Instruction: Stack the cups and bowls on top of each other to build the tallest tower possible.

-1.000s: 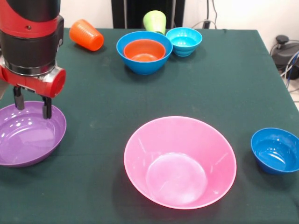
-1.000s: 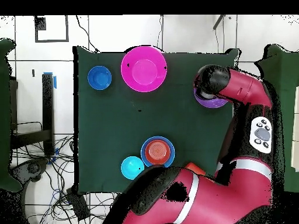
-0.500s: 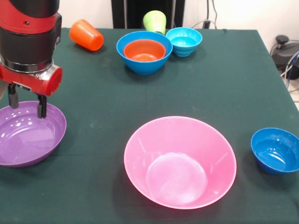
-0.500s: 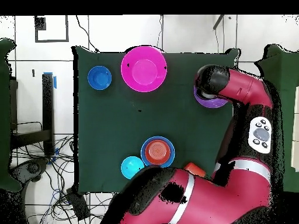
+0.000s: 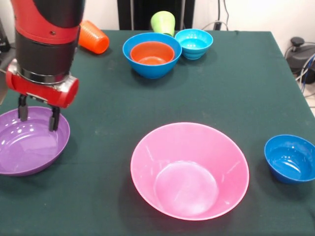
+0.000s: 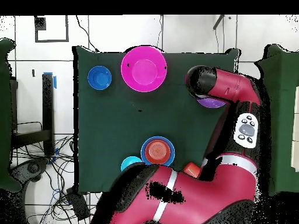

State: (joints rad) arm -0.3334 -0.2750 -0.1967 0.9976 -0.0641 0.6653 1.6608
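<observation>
Two jaws spread apart, empty, tips hanging inside purple bowl (image 5: 24,147) near its far rim.

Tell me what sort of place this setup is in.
Most likely a robotics lab or test room, not a home. A red and black robot arm works at a table covered in dark green cloth, loose cables trail over the tiled floor, and plastic bowls like the pink bowl serve as props.

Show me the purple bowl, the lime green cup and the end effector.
purple bowl (image 5: 24,157), front view, inner floor.
lime green cup (image 5: 163,22), front view, side wall.
end effector (image 5: 37,117), front view, between its open fingertips.
</observation>
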